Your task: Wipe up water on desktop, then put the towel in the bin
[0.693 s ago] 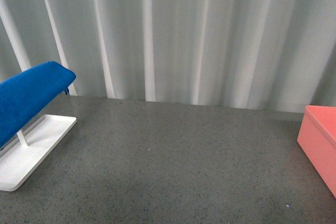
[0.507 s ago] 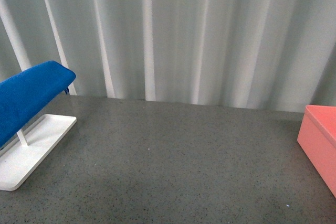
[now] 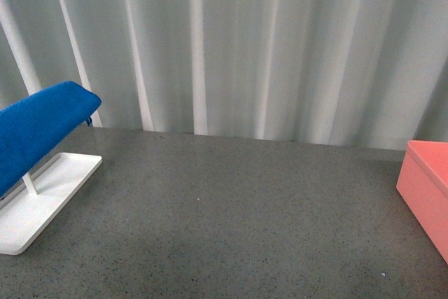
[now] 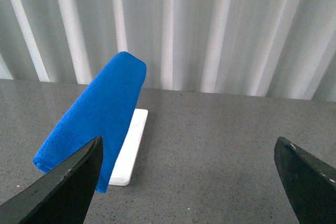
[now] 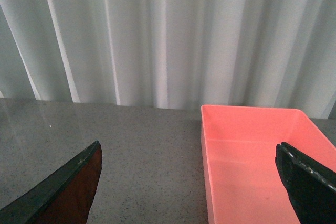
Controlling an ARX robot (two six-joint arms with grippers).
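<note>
The left claw [image 4: 188, 140] is hanging wide open over the desktop [image 3: 231, 215], gripping nothing, and the right claw [image 5: 187, 144] is doing the same on its own side. Neither one is showing in the front view.

The towel [image 3: 35, 131] is lying draped over the white rack [image 3: 42, 197] at the left end of the desk, folded over the top rail and sloping down toward the near side. In the left wrist view the towel [image 4: 100, 108] is sitting just ahead of the left finger [image 4: 68, 187] and, as far as I can tell, not touching it. Beyond the rack the grey speckled surface is running bare across to the pink bin [image 3: 427, 187] at the far right, well apart from the towel. Behind everything a pale curtain [image 3: 245, 47] is hanging in folds.

By my reckoning, the job is only just starting. The towel is not yet picked up, no wiping is showing, and I cannot make out any water on the stone. The bin [image 5: 252, 109] is standing empty ahead of the right claw, whose dark fingers [image 5: 68, 182] are pointing level and touching neither it nor the desk.
</note>
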